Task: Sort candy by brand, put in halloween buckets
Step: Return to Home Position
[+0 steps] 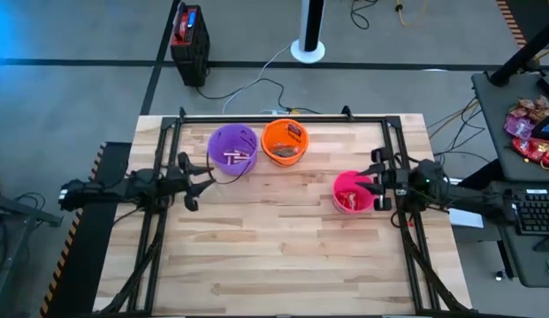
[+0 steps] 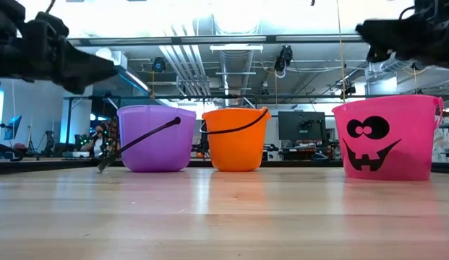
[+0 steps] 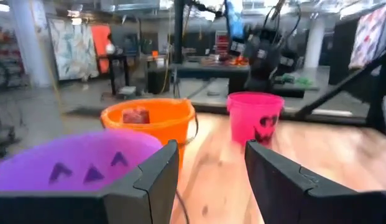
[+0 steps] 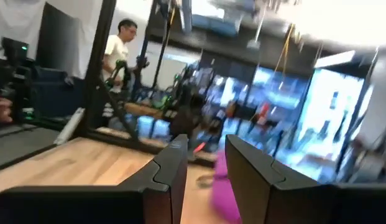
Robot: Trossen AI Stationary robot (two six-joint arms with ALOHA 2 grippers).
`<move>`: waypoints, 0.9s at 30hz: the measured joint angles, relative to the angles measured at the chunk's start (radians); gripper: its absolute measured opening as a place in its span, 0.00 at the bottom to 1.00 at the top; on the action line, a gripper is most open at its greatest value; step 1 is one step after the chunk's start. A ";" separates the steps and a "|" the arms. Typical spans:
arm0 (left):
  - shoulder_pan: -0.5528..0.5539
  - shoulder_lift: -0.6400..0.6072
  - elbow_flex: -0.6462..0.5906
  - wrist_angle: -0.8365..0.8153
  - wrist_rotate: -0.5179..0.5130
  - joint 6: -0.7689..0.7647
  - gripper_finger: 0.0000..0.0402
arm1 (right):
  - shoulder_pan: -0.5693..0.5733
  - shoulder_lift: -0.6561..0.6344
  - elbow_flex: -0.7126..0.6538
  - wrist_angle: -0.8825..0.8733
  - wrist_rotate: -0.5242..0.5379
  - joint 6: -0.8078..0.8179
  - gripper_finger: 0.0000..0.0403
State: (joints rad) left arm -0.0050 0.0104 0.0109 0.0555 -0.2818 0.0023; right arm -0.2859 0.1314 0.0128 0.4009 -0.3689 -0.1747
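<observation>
Three buckets stand upright on the wooden table. The purple bucket [image 1: 232, 150] [image 2: 155, 137] holds pinkish sticks [image 1: 235, 158], and its handle [image 2: 137, 141] hangs down to the table. The orange bucket [image 1: 285, 141] [image 3: 149, 121] holds brownish bars [image 1: 288, 151]. The pink bucket [image 1: 354, 192] [image 2: 387, 137] holds red packets [image 1: 349, 202]. My left gripper [image 1: 206, 172] [image 3: 208, 168] hovers open by the purple bucket's left near side. My right gripper [image 1: 373, 181] [image 4: 205, 162] hovers open over the pink bucket's right rim. Both grippers are empty.
A black frame [image 1: 283, 117] rails the table's far and side edges. A black and red box device [image 1: 189, 40] sits on the floor beyond. A desk with a keyboard and red bags [image 1: 530, 128] stands to the right. Bare wood [image 1: 283, 256] fills the near half. A person [image 4: 118, 50] stands beyond the table.
</observation>
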 joint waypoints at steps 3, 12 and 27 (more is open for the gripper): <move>-0.001 0.052 0.010 0.012 0.006 0.011 0.42 | 0.000 -0.038 0.000 0.003 -0.002 -0.042 0.25; -0.001 0.114 0.008 0.002 -0.033 0.091 0.42 | 0.000 -0.039 0.003 -0.006 0.002 0.047 0.21; -0.001 0.167 0.008 0.004 -0.033 0.090 0.42 | 0.000 -0.036 0.005 -0.004 0.002 0.130 0.23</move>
State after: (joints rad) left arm -0.0055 0.1770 0.0193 0.0593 -0.3145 0.0921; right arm -0.2859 0.0952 0.0174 0.3965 -0.3664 -0.0444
